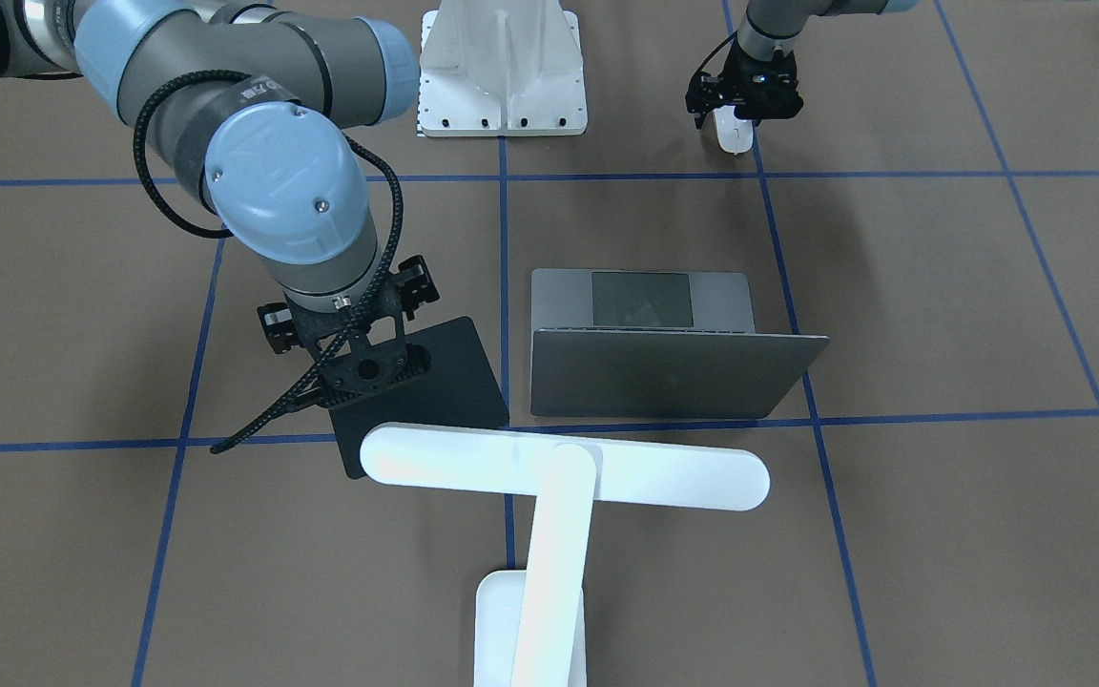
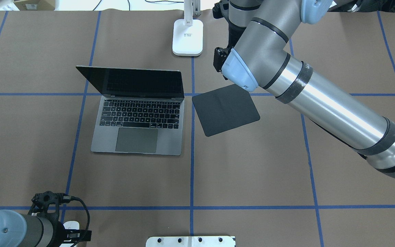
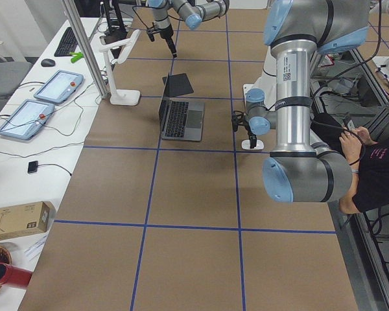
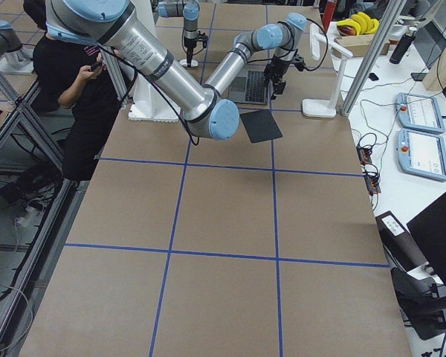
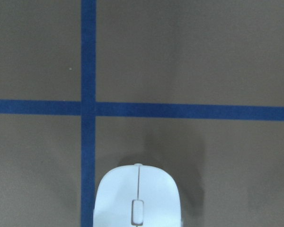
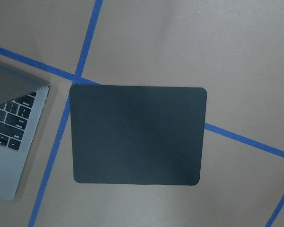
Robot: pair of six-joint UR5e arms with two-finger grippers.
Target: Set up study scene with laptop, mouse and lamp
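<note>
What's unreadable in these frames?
- Left gripper jaws: front-facing view, its own black body covers them above the small glossy white oval mouse; grip unclear.
- Right gripper jaws: front-facing view, its wrist hides them.
- White T-shaped desk lamp: overhead view's top edge cuts off its head.
- Mouse's rear: left wrist view's bottom edge.

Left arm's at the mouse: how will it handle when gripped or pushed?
Likely slippery: the mouse looks glossy and rounded, so a grip may skid. Probably light, far smaller than the laptop. Sitting flat, it should slide, not roll.
</note>
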